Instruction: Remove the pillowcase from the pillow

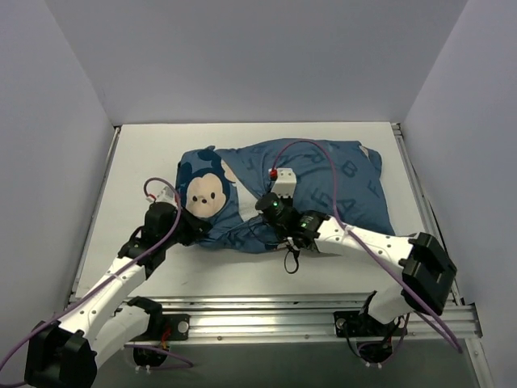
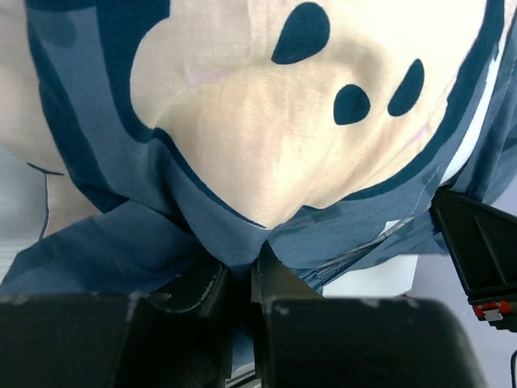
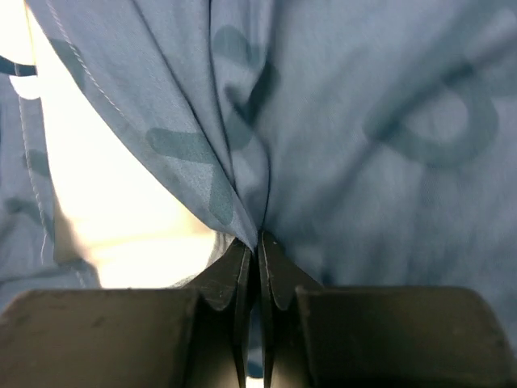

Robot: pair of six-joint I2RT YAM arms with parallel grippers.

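Blue across the middle of the white table [image 1: 145,162]: caught from overhead the pillowcase [image 1: 331,186], lying rumpled and humped, wider left to right than near to far. Made out a cartoon mouse face [image 1: 203,194] at its left end and darker letters over its right half. Saw nothing certain of the pillow from above beyond the bulk swelling the cover. Found both arms reaching in from the near edge, with purple cables [image 1: 319,149] looping over the fabric.

Learned from above only that the two claws met the cover's near side, one by the mouse face, the other close to the middle; could not read the fingers there. Settled that from the wrist cameras. Showed, at the left wrist, the left gripper [image 2: 242,279] pinched together on a fold of blue cloth just below the cream mouse face, seen large and close. Showed, at the right wrist, the right gripper [image 3: 257,250] clamped tight on a gathered pleat of the same lettered cloth, creases fanning up from the fingertips. Picked up there, too, a stitched hem and a pale bright patch left of it; could not tell whether pillow or print. Glimpsed a sliver of plain white at the right edge of the left wrist view, likewise unidentified.
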